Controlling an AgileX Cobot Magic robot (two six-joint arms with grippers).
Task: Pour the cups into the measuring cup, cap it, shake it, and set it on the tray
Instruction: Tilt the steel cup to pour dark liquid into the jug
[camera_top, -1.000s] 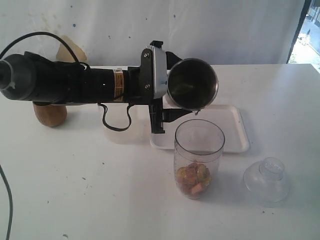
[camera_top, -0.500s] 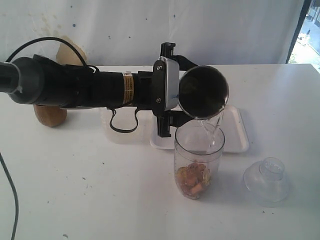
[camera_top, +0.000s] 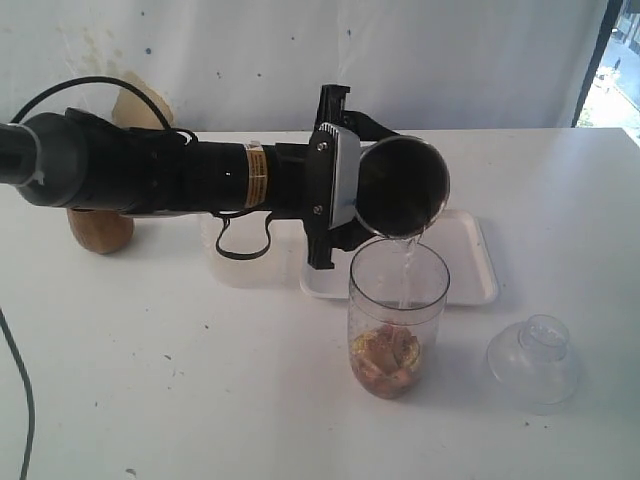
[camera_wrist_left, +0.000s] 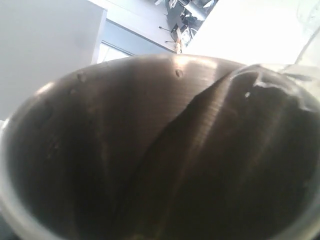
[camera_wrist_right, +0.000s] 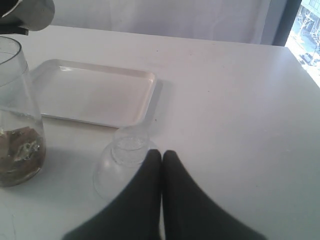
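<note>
Pouring stage, exterior view: the left hand (camera_top: 365, 195) has its jaws spread wide around the steel tumbler (camera_top: 405, 185) and holds it firmly, tipped mouth-forward above the measuring cup (camera_top: 398, 320). A second ago the tumbler was already pouring; now a thin clear stream (camera_top: 407, 268) still runs from its lip into the open cylinder. By this evidence a later pour is under way and not yet finished; capping, shaking and placing all remain.

The measuring cup stands upright on the white counter (camera_top: 150, 380). It is a clear plastic cylinder with a rounded base, holding orange-brown pieces (camera_top: 388, 358) at the bottom. From it, the tray (camera_top: 468, 262) lies at 12 to 1 o'clock: shallow, white, smooth, with rounded corners. A clear domed cap (camera_top: 533, 360) rests at 4 o'clock. The rounded copper-brown cup (camera_top: 100, 228) sits well apart at 10 o'clock, partly behind the arm.

In the left wrist view the tumbler's brushed interior (camera_wrist_left: 125, 150) fills the frame, dull grey with fine circular grain.

The right hand (camera_wrist_right: 161, 153) has its dark fingers pressed together on nothing, near the cap
</note>
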